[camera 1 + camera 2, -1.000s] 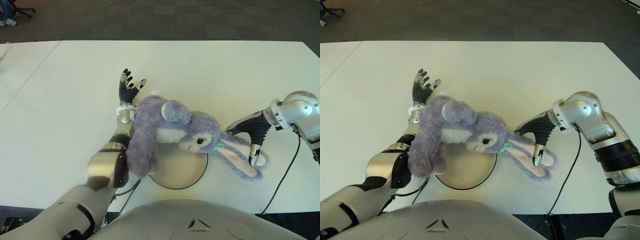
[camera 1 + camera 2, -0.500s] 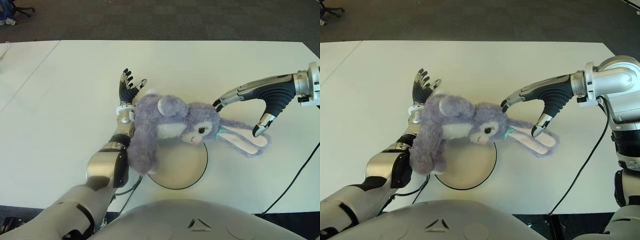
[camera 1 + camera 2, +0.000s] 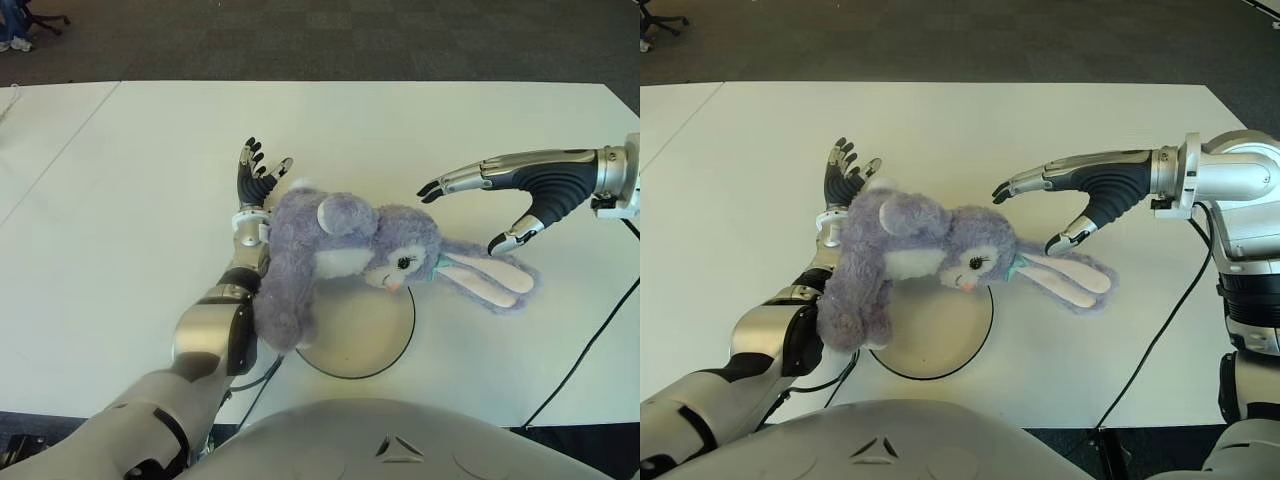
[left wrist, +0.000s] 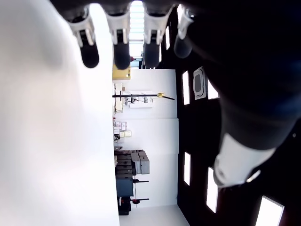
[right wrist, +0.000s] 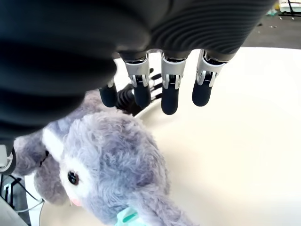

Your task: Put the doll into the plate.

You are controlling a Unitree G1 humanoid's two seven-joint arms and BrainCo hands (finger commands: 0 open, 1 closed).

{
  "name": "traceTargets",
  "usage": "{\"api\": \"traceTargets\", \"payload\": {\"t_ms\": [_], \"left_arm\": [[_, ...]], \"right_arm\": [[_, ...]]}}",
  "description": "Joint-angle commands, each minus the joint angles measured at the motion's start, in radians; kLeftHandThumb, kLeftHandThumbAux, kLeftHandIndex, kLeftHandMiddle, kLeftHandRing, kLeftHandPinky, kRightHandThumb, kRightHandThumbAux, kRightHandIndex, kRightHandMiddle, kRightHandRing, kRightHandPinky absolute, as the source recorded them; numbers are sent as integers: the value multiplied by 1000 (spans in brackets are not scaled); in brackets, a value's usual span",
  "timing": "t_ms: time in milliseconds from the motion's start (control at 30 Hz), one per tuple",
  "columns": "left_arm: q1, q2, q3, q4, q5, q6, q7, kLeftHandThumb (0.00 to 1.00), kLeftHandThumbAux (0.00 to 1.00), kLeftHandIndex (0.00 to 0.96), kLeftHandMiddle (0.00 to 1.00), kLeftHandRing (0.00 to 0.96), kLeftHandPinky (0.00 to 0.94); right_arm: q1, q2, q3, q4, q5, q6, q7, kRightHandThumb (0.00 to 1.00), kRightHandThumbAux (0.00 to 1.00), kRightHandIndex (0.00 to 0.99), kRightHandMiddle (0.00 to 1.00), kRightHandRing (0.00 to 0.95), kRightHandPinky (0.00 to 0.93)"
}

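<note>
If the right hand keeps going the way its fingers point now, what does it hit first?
Probably the doll: the open right hand points toward the robot's left, above the doll's head. It may pass just over it; height is unclear.

One stuffed rabbit doll point(image 3: 345, 250) with two long ears, one round plate point(image 3: 365, 335), one white table point(image 3: 120, 200), and two robot hands: the left hand point(image 3: 257, 175) and the right hand point(image 3: 505, 190).

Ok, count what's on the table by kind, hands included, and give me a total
Plush dolls: 1, the purple rabbit doll
Plates: 1, the round plate under it
Robot hands: 2, left hand and right hand, both open and empty
Total: 4
</note>
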State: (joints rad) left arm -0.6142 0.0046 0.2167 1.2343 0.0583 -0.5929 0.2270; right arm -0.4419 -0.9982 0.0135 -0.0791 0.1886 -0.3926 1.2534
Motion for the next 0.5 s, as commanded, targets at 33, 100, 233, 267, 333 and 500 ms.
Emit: {"api": "traceTargets", "payload": {"t_ms": [33, 100, 233, 267, 333, 500], "left_arm": [[145, -33, 1, 102, -3, 93, -2, 37, 755, 61, 115, 118, 129], [144, -32, 1, 102, -4, 93, -4, 36, 756, 60, 113, 116, 125], [143, -32, 1, 102, -5, 92, -7, 35, 755, 57, 108, 109, 118], [143, -32, 1, 101, -4, 91, -7, 35, 754, 57, 107, 109, 117], [143, -33, 0, 101, -3, 89, -6, 33, 746, 53, 102, 103, 109], [143, -32, -1, 101, -2, 87, -4, 37, 746, 53, 101, 103, 113]], "right_arm": [[4, 10, -4, 29, 22, -33, 7, 223, 332, 0, 0, 105, 0], [4, 8, -4, 37, 25, -43, 9, 231, 331, 0, 0, 104, 0], [-1, 4, -4, 50, 32, -56, 13, 244, 328, 0, 0, 100, 0], [-8, 2, -5, 54, 37, -56, 17, 245, 328, 0, 0, 99, 0], [-26, -4, -7, 61, 46, -51, 25, 247, 328, 0, 0, 101, 0], [-70, -14, -7, 81, 58, -39, 45, 237, 326, 0, 0, 92, 0]]}}
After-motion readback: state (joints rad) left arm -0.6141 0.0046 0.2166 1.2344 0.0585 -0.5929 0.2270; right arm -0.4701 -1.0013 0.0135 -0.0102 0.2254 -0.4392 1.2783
